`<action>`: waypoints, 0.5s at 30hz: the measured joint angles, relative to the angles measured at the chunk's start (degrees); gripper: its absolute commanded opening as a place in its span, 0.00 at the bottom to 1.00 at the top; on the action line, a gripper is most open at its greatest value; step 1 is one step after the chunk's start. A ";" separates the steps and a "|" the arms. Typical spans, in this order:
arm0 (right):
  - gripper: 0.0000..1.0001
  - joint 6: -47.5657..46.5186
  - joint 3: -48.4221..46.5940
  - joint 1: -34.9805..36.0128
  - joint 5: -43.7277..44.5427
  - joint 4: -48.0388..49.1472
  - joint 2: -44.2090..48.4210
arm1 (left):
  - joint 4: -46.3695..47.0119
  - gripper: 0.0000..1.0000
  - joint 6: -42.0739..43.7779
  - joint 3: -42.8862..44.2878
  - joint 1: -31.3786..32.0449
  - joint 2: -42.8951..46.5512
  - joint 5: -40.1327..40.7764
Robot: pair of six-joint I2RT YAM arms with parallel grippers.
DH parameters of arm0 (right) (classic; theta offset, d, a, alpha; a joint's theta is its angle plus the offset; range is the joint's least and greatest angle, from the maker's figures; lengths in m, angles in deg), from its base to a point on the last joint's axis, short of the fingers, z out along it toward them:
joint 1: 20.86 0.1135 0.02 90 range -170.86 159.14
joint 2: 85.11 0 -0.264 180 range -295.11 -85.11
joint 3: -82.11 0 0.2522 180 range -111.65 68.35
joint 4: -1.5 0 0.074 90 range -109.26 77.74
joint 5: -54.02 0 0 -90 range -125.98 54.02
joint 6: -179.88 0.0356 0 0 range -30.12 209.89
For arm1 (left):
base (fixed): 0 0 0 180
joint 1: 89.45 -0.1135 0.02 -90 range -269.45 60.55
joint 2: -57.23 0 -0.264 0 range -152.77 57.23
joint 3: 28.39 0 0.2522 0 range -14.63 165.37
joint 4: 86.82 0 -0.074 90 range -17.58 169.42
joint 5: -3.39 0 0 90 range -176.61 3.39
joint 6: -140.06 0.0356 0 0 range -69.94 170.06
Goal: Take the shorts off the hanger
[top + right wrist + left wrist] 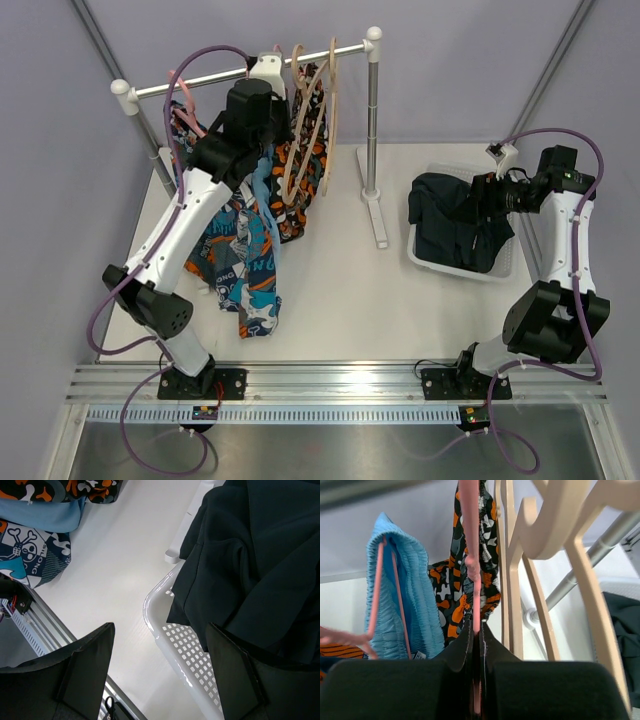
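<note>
A white basket [445, 269] sits right of the metal clothes rack [372, 110].

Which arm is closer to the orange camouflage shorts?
Left. The left gripper grips a pink hanger beside the orange camouflage shorts; the right gripper is over the white basket.

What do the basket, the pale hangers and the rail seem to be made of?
Basket: white plastic, glossy, with moulded holes.
Pale hangers: probably plastic, matte beige, thick flat arms; no grain visible.
Rail: likely metal, a smooth silver tube with white end caps.
</note>
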 measured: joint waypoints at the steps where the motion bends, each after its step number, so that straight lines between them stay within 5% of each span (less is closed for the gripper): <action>1: 0.81 0.00 0.00 0.00 -0.04 0.00 0.07 | 0.09 0.00 -0.42 0.00 0.00 0.70 -0.15; 15: 0.81 -0.09 0.46 0.00 -0.09 -0.74 0.90 | 3.10 0.00 -5.64 -7.82 0.00 8.87 -1.99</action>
